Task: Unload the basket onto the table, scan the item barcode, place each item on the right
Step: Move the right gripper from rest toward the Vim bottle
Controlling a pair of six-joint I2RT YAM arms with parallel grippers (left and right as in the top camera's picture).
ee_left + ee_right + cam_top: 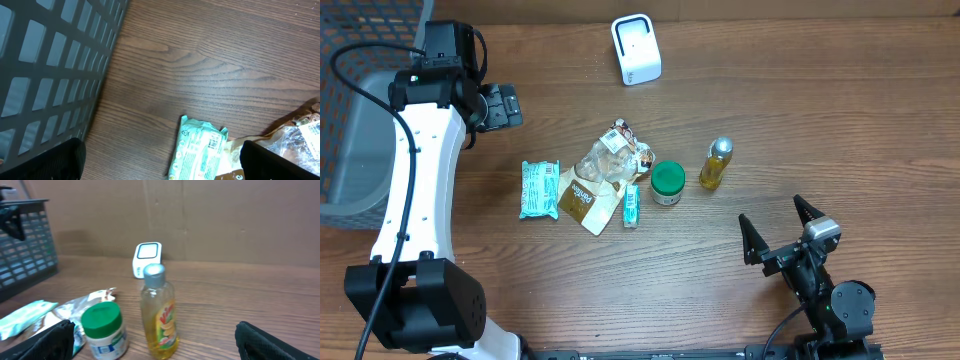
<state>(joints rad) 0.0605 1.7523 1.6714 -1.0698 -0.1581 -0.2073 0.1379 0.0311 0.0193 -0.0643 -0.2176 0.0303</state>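
Just grey lattice-walled basket (50,65) off at far left, open top, sitting by edge of brown woodgrain counter (840,110).

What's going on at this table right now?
Two robot arms are set up to scan an item's barcode, but nothing has been picked up yet. The left hand hovers open beside the grey basket, its camera looking toward the teal packet. The right hand is open too, low at the near side, facing the yellow bottle and the green-lidded jar. The white scanner stands at the far side, untouched.
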